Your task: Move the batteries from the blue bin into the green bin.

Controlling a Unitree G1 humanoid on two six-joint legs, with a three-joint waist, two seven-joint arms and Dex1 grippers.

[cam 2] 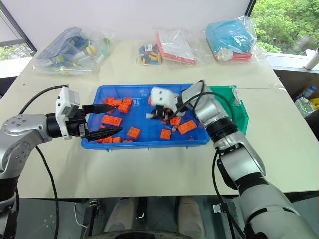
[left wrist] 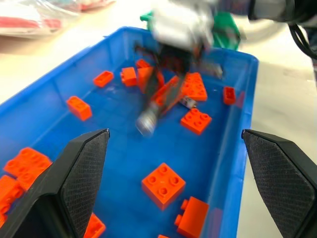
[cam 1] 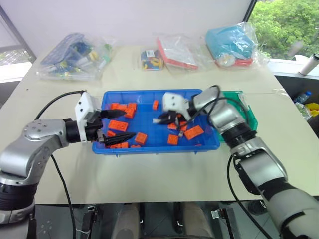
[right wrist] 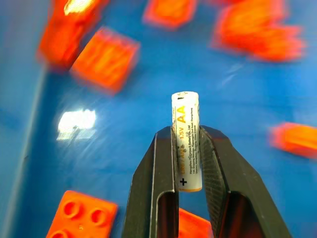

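Over the blue bin, right claw pinches one battery; left claw gapes.

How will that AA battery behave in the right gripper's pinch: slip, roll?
The battery looks smooth and glossy, gripped only along its sides between the right gripper fingers, so it could slide lengthwise. It is a rigid cylinder, so it will probably roll if dropped on the flat blue bin floor. Probably dense for its size.
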